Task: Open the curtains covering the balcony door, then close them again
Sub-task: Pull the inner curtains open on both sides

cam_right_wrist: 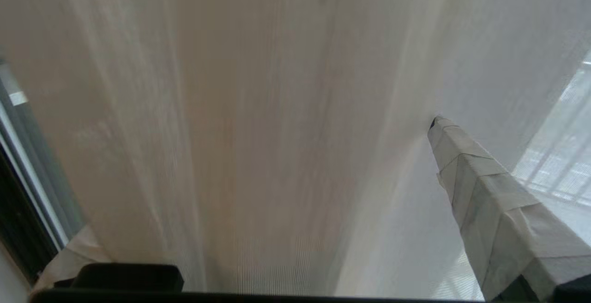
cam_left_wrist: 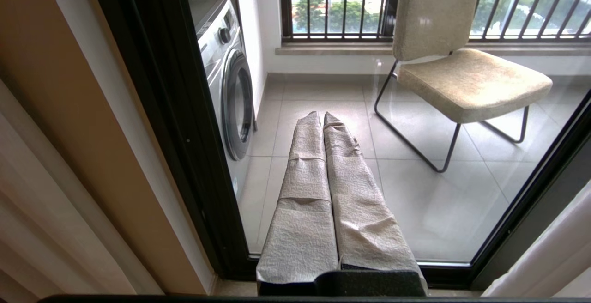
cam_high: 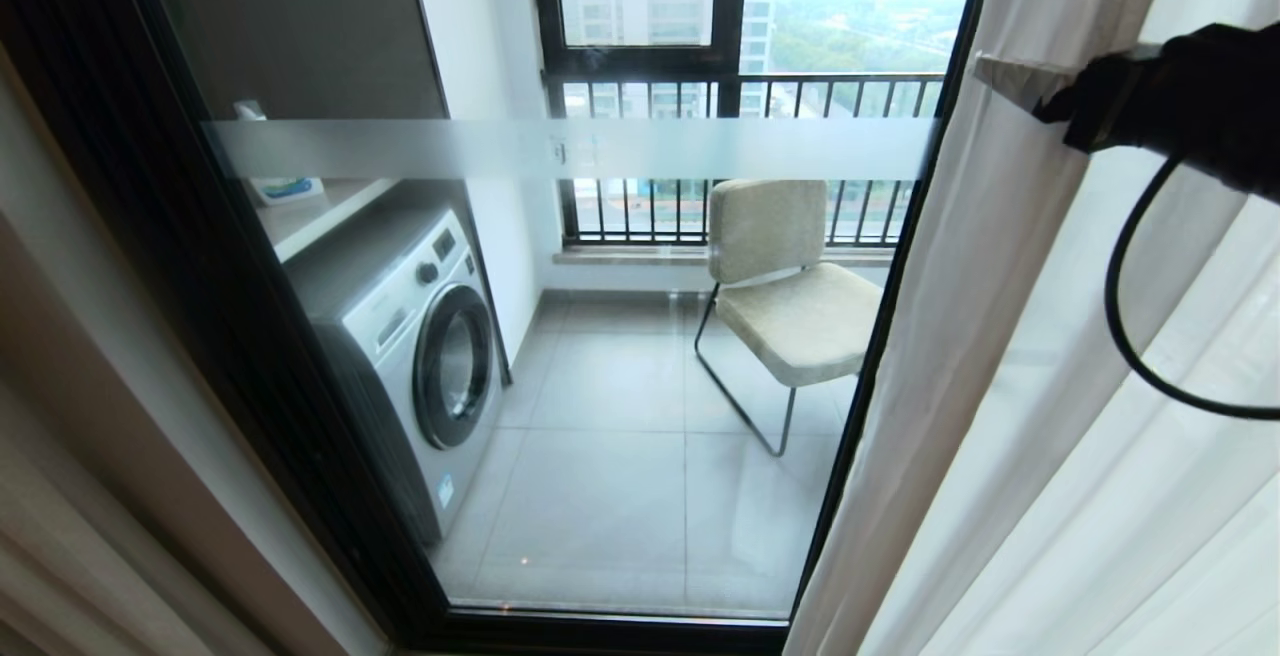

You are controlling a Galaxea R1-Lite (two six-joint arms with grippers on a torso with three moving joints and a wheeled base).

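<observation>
Inspected facing the balcony door [cam_high: 560, 356]: tall glass in a dark frame, crossed by a frosted horizontal band [cam_high: 560, 148], glass uncovered across most of the head view. Through the door, a pale tiled balcony floor [cam_high: 620, 506]; a white front-loading washing machine [cam_high: 425, 356] against the left wall under a shelf; a beige upholstered chair [cam_high: 790, 296] on a thin dark metal frame to the right of the machine; beyond both, a window with a black barred railing [cam_high: 750, 206] and buildings and trees outside. Left of the door, a beige-brown wall strip [cam_high: 90, 416] with pleated fabric at the far edge. Right of the door, the curtains [cam_high: 1010, 376] gathered in pale folds, covering the door's right side from top to floor, the sheer layer lying farthest right. Right gripper [cam_right_wrist: 295, 201] raised high at the curtains, jaws spread wide with a thick fold of fabric lying between them; one wrapped finger [cam_right_wrist: 489, 201] showing beside the sheer layer, the other hidden behind the cloth; not closed on the fabric. Left gripper [cam_left_wrist: 323, 164] held low in front of the door glass, wrapped fingers pressed together, holding nothing, clear of the curtains.
</observation>
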